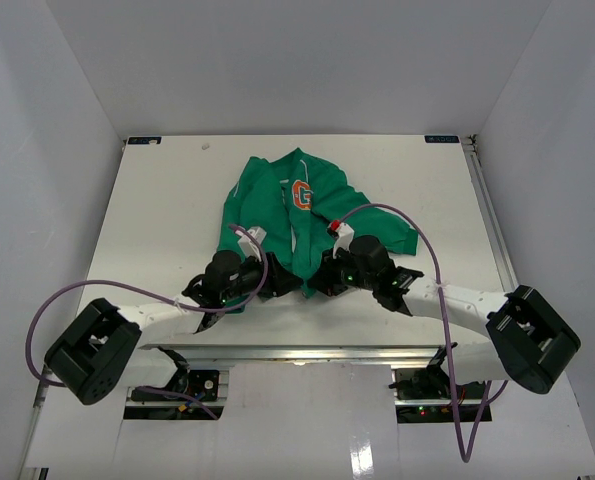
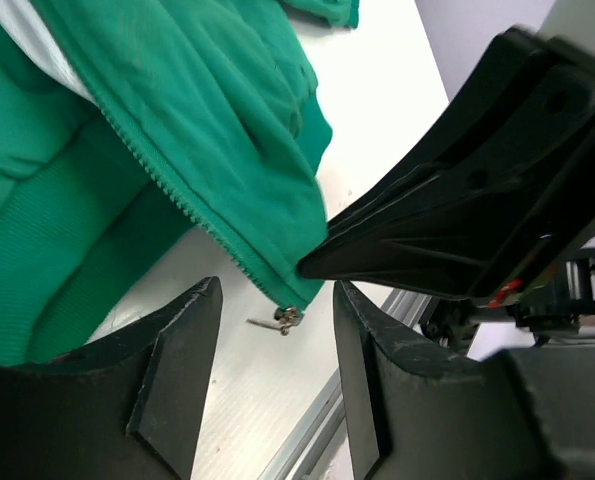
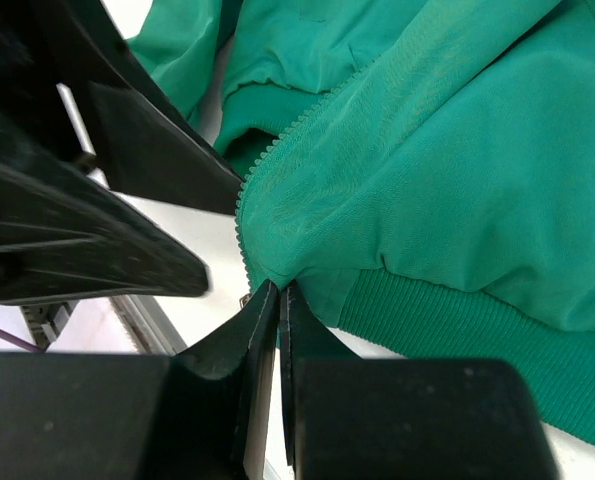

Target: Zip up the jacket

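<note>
The green jacket [image 1: 297,205] lies on the white table with its front open and the orange emblem facing up. My right gripper [image 3: 280,292] is shut on the bottom corner of the jacket [image 3: 417,150], right beside the zipper teeth and next to the ribbed hem. In the left wrist view the small metal zipper slider [image 2: 289,319] hangs at the lower end of the teeth of the jacket [image 2: 177,120]. It sits in the gap of my left gripper [image 2: 275,305], whose fingers [image 2: 182,370] stand open on either side without touching it. The black right gripper [image 2: 457,210] crosses just above.
Both grippers meet at the jacket's lower hem, close to the table's near edge [image 1: 307,345] with its metal rail [image 2: 312,425]. Purple cables [image 1: 397,212] arch over the arms. White walls enclose the table [image 1: 157,200] on three sides.
</note>
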`<state>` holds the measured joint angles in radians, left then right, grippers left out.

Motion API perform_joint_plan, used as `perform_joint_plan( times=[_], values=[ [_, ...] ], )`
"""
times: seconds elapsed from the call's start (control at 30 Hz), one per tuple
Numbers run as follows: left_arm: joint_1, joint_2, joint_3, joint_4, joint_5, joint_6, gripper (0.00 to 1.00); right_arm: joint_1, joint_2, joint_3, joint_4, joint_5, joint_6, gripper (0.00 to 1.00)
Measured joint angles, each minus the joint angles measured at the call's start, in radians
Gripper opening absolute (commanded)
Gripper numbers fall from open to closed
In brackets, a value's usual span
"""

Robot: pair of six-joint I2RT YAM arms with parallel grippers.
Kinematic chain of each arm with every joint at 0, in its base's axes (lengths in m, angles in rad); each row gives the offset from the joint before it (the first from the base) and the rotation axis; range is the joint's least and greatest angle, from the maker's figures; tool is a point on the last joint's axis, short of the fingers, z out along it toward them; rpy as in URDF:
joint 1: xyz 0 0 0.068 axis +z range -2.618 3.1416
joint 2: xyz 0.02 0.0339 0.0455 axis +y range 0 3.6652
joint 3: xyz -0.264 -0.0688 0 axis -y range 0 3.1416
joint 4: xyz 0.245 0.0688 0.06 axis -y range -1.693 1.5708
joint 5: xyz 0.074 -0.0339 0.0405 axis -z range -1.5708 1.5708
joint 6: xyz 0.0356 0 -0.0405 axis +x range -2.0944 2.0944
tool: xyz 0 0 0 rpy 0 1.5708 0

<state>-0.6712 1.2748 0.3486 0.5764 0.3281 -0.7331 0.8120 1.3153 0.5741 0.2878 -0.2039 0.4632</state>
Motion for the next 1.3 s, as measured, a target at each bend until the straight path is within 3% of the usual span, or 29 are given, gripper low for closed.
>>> perform_joint_plan(
  times=[0.43, 0.5, 0.57, 0.73, 0.9, 1.3],
  values=[
    [0.0, 0.16, -0.03, 0.235, 0.102, -0.056, 0.55, 0.0, -0.011, -0.041, 0.094, -0.027, 0.041, 0.08],
    [0.0, 0.168, -0.037, 0.276, 0.108, -0.064, 0.45, 0.0, -0.011, -0.049, 0.104, -0.034, 0.045, 0.09],
    [0.0, 0.176, -0.042, 0.313, 0.115, -0.071, 0.26, 0.0, -0.011, -0.054, 0.112, -0.043, 0.046, 0.11],
    [0.0, 0.196, -0.049, 0.373, 0.132, -0.08, 0.01, -0.007, -0.012, -0.065, 0.113, -0.055, 0.029, 0.26],
    [0.002, 0.206, -0.049, 0.388, 0.159, -0.08, 0.0, -0.01, -0.027, -0.088, 0.109, -0.065, -0.027, 0.41],
    [0.002, 0.213, -0.049, 0.455, 0.19, -0.079, 0.0, -0.002, -0.059, -0.093, 0.106, -0.186, -0.126, 0.44]
  ],
)
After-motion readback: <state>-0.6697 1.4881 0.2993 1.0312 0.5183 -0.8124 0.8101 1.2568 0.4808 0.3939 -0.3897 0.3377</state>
